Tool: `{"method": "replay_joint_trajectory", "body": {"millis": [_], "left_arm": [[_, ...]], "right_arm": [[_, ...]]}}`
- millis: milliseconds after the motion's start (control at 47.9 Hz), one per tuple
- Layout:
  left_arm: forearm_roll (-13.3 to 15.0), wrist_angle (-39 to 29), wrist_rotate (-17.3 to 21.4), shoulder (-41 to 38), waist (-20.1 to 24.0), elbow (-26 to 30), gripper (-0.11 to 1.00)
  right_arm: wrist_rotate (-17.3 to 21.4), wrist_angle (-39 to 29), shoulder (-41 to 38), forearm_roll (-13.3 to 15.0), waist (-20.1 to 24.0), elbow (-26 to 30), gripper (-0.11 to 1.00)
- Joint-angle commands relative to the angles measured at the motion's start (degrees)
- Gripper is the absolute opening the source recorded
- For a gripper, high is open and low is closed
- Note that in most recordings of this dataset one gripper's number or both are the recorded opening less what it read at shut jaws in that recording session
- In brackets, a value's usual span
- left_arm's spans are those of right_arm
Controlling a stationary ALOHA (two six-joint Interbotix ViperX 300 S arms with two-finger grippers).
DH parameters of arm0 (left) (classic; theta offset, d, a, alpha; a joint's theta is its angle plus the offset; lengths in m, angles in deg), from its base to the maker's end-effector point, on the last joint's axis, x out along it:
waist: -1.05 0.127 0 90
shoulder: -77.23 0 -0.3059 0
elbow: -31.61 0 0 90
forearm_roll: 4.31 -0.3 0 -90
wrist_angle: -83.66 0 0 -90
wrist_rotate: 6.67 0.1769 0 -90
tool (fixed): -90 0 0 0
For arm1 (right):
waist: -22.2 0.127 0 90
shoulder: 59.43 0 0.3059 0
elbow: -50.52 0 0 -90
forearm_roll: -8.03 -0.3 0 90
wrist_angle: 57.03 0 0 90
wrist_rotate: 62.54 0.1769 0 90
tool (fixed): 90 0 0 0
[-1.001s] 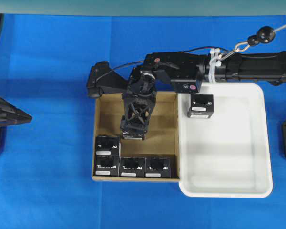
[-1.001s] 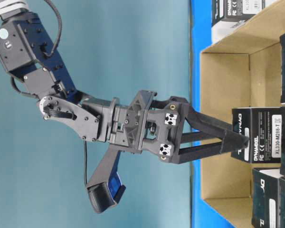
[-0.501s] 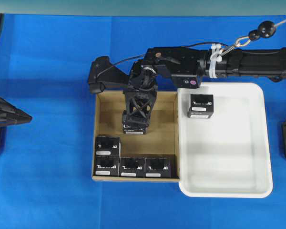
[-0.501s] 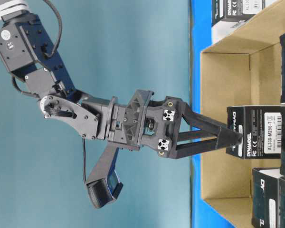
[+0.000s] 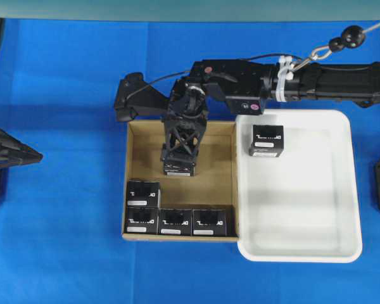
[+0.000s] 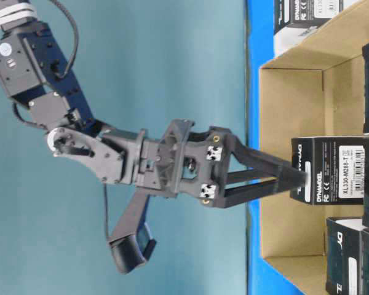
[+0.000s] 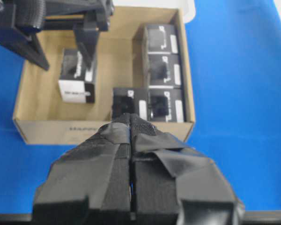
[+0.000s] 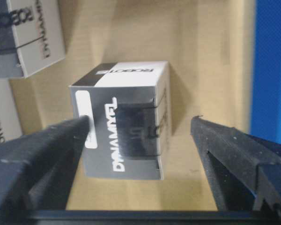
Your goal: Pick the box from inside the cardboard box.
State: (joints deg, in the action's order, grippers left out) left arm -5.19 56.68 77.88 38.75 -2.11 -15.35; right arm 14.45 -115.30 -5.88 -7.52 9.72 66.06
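R arm reaches in from the right edge across the white tray's (image 5: 342, 190) far rim, wrist bent down over the cardboard box (image 5: 132, 183). Right claw (image 5: 179, 166) points down into the carton w/ fingers (image 8: 42, 154) spread wide either side of the box (image 5: 178, 168); in the wrist view one finger looks to be at the box's side, the other stands apart, so no grip shown. That box sits alone mid-carton, bare floor all round it. Four more boxes (image 5: 175, 221) pack the near-left corner in an L. One box (image 5: 266, 140) lies in the tray's far-left corner. Left claw (image 7: 131, 140) is pressed closed, empty, hovering over blue tabletop (image 5: 63, 253) outside the carton's wall.
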Motion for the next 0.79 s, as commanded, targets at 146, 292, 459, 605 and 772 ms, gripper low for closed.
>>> {"method": "replay_joint_trajectory", "body": {"millis": [146,292,459,605,772], "left_arm": [[-0.09,0.53,0.0,-0.35,-0.09,1.76,-0.07],[-0.09,0.53,0.0,-0.35,-0.09,1.85,-0.07],[-0.09,0.53,0.09,-0.26,0.0,1.85,-0.07],[-0.09,0.53,0.09,-0.26,0.0,1.85,-0.07],[-0.09,0.53,0.0,-0.26,0.0,2.2,-0.07]], "right_arm": [[1.49,-6.77,3.16,-0.26,0.44,6.33,0.98],[2.02,-13.45,4.75,-0.18,0.88,11.34,0.98],[2.37,-21.01,7.29,0.09,0.97,18.19,0.98],[2.72,-27.95,8.44,0.44,0.97,24.08,0.98],[4.13,-32.34,9.05,0.53,0.7,30.32,0.98]]}}
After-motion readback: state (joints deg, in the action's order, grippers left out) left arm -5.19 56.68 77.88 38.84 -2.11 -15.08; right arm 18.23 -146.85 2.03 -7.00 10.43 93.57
